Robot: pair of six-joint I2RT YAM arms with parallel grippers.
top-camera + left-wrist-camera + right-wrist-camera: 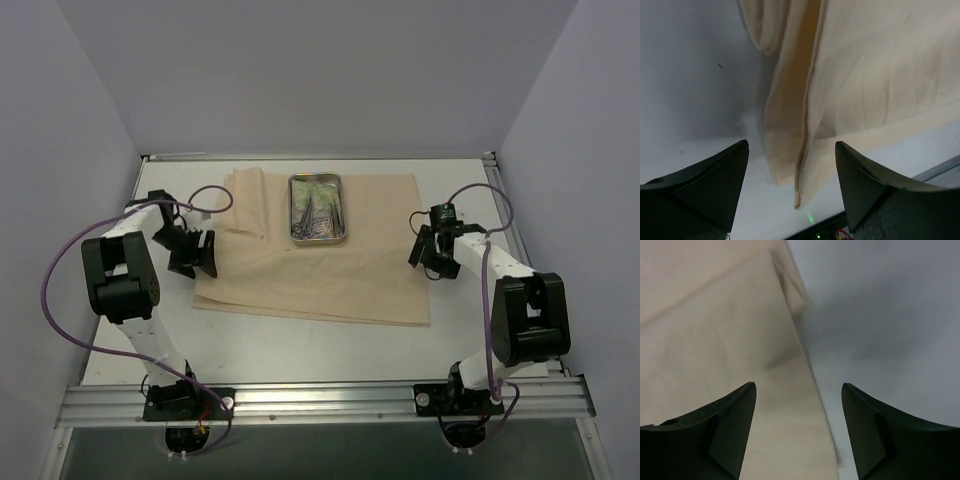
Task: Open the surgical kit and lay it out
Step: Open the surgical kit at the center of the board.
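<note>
Left arm: elbow bent, wrist turned inward. Left gripper (pixel 192 252) at 9 o'clock edge of beige cloth wrap (pixel 320 285). Jaws apart, gripping nothing. Wrist view: folded cloth border in line with gap, running toward 12 o'clock, clear of both fingers.

Right arm: mirrored pose. Right gripper (pixel 432 255) at 3 o'clock edge of cloth. Jaws apart, empty, cloth border passing under gap.

Cloth spread open on table. Steel tray (pixel 317 176) with clamps (pixel 318 215) sits on cloth toward 12 o'clock, well apart from both grippers.
</note>
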